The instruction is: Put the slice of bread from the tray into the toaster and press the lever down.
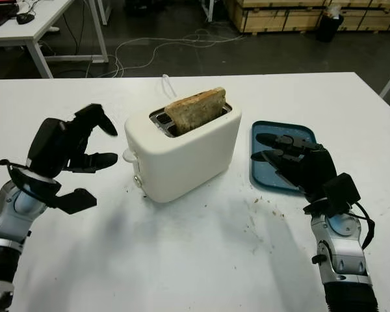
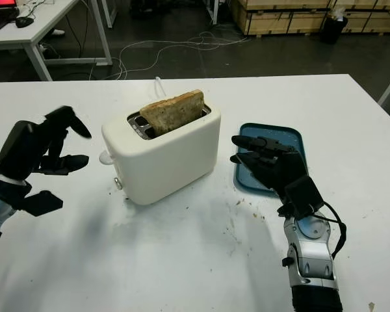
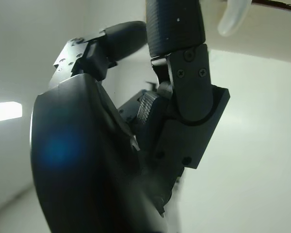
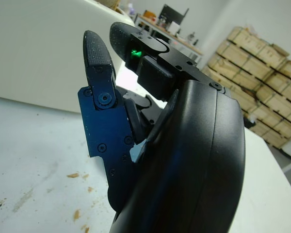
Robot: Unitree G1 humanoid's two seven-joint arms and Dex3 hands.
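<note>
The toaster [image 1: 182,153] is cased in smooth, matt cream plastic. The bread [image 1: 195,109] is seen rough and crusty, browned. The tray [image 1: 268,177] is made of smooth teal plastic. The table [image 1: 182,260] is topped in matt white, crumb-strewn. Glossy black plastic shells are seen on the hands.

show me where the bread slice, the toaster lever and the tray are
bread slice [image 1: 194,109], left eye view, on its toasted face
toaster lever [image 1: 129,155], left eye view, on the knob
tray [image 1: 278,128], left eye view, on its bare far floor

White table [image 1: 182,260] bears toaster [image 1: 188,159], tray [image 1: 263,179], apparently crumbs [image 1: 257,224].
</note>
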